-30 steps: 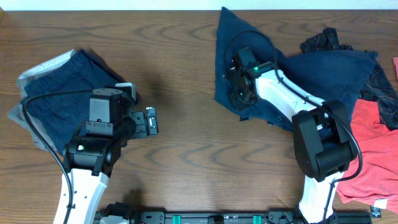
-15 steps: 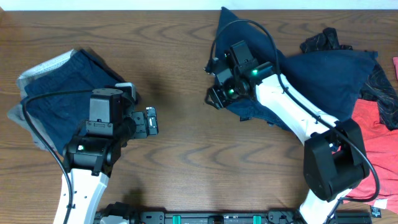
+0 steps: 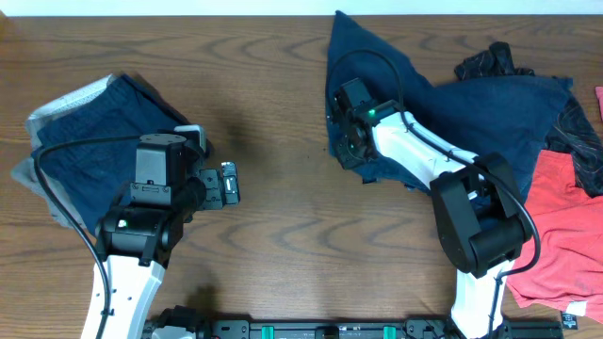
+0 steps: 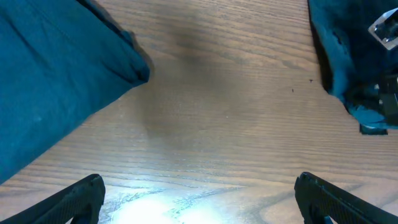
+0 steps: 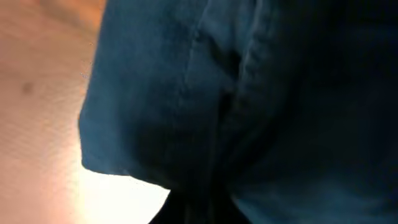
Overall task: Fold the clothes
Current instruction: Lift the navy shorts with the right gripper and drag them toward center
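While right hand (image 3: 345, 141) sits on navy shorts (image 3: 490, 108), can't tell its grip; left hand (image 3: 229, 184) spread wide above table (image 3: 273, 104).

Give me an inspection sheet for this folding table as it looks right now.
Surface: brown wooden table, bare in the middle.
Job's things: navy shorts spread at right; folded navy garment on a grey garment at left; red garment and black printed garment far right.
Clutter: nothing seen.
Grippers: left gripper open over bare wood; right gripper on the navy shorts, fingers hidden.
Cables: a black cable loops over each arm.
Surroundings: black rail at the near edge.
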{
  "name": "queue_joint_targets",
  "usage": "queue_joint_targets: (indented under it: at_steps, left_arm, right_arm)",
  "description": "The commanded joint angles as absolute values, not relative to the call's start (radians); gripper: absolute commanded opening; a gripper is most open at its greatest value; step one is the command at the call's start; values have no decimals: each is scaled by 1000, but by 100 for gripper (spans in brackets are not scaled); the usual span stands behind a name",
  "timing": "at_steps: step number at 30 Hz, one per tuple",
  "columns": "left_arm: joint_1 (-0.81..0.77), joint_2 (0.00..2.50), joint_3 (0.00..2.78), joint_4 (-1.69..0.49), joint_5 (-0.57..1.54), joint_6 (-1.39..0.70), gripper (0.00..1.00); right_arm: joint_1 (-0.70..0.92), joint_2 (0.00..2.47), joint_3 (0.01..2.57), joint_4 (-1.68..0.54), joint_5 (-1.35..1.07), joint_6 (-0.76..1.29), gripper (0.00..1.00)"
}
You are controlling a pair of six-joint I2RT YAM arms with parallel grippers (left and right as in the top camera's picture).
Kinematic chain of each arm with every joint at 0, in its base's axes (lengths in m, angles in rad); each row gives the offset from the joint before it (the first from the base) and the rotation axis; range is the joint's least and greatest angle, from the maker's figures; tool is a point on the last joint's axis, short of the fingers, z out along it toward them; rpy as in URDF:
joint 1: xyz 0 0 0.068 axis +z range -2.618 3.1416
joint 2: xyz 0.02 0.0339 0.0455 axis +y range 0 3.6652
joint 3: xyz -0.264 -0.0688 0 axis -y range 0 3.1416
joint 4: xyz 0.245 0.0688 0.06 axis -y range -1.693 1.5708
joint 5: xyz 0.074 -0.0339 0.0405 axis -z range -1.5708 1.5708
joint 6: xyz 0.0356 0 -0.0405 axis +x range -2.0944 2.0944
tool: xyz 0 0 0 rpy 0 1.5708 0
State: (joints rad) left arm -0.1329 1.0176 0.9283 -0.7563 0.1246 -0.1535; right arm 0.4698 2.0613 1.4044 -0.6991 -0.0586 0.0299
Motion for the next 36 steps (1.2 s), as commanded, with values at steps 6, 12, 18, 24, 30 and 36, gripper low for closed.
queue_joint_targets:
  at_steps: [6,12,18,24,30,36]
  left_arm:
    - [-136,1018,945,-758,123,-155,98]
    - [-136,1018,945,-759,123,-155,98]
    - [-136,1019,943,-780,128,-164,98]
    - [-136,1064,890,-765,234,-268,98]
    - [-137,1229,847,-659,390,-272,98]
    - [-144,1446,846,-516,518,-272,99]
  right_arm:
    - [483,1954,1458,-696,-1000,-288,1]
    - [482,1919,1459,-646,-522,-108,99]
    - [469,1912,1460,-791,57,83,99]
    - [404,1855,1460,-974,334,305,99]
    - [324,1747,1460,-1069,332,307,99]
    - [241,1636,1460,-1112,253,318,99]
